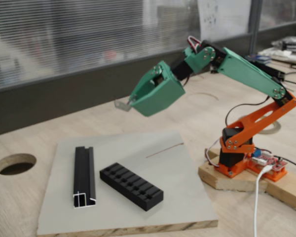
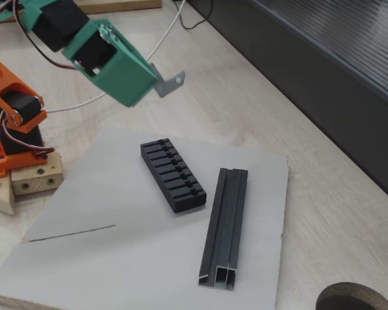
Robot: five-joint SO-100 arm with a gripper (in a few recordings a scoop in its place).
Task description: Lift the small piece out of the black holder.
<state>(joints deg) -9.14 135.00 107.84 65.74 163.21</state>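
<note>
Green two-finger gripper (image 1: 130,102) raised well above the board, clamped on the small piece (image 1: 122,104), a tiny thin flat grey metal tab sticking out past the fingertips. Same grip in the other fixed view, small piece (image 2: 172,82) with a little hole near its free end, clear of everything. Black holder (image 1: 131,185), a long low black rectangular block with a row of cross slots along the top, lying on the grey rectangular board (image 1: 163,207), well below the tab at about 6 o'clock in this view; slots look empty as far as can be made out. Black U-channel rail (image 1: 84,177) with silvery cut ends lying just beside the holder at 9 o'clock, not touching. Judged essentially done: piece out of the holder and held in the air. Nothing obviously left beyond keeping hold; grip on such a thin tab looks slim, slipping a possible risk.
</note>
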